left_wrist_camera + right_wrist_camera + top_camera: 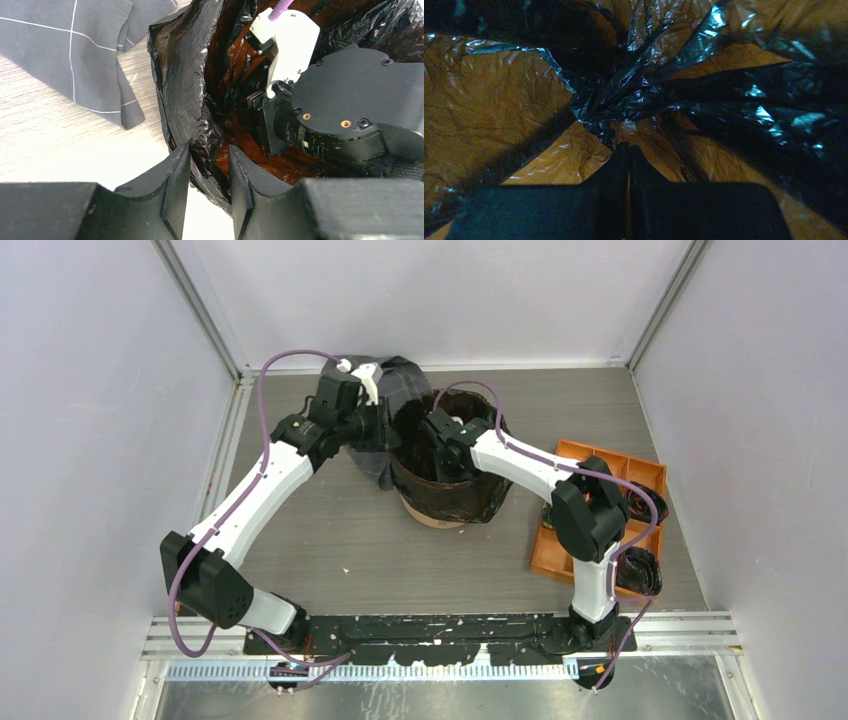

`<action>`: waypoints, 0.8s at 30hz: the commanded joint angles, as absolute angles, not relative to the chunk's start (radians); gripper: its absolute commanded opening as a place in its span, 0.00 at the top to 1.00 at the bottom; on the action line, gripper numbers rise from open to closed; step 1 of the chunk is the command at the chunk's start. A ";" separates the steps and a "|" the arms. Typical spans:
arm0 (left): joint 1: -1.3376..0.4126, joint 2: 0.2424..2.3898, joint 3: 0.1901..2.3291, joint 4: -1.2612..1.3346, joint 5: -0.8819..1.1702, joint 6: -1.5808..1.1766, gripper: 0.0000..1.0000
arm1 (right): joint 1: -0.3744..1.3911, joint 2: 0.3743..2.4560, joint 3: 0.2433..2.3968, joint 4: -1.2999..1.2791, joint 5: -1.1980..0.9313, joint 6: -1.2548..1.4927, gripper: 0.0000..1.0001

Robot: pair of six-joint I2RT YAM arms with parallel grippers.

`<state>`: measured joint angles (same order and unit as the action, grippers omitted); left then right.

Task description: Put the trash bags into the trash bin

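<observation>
The trash bin (441, 521) stands mid-table with a glossy black trash bag (470, 502) lining it and draped over its outside. My left gripper (388, 432) is at the bin's left rim. In the left wrist view its fingers (209, 150) straddle the rim, shut on the wrinkled bag film (185, 75) folded over it. My right gripper (442, 445) reaches down inside the bin. In the right wrist view it (629, 146) is shut with nothing between the jaws, and its tips point at bunched bag film (624, 100) over the orange bin wall (484, 100).
A grey checked cloth (400, 375) lies behind and left of the bin, also seen in the left wrist view (75, 50). An orange compartment tray (600, 500) with bundled black trash bags sits at the right. Walls enclose the table on three sides.
</observation>
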<state>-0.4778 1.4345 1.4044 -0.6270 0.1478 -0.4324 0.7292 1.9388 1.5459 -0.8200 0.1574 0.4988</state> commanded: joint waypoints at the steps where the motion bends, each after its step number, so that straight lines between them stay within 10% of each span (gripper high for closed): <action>1: -0.483 1.428 1.445 -0.639 0.135 -0.407 0.66 | 0.729 1.865 1.594 -0.845 0.197 0.492 0.95; 24: -0.484 1.436 1.456 -0.634 0.136 -0.411 0.65 | 0.729 1.710 1.636 -0.881 0.190 0.507 0.90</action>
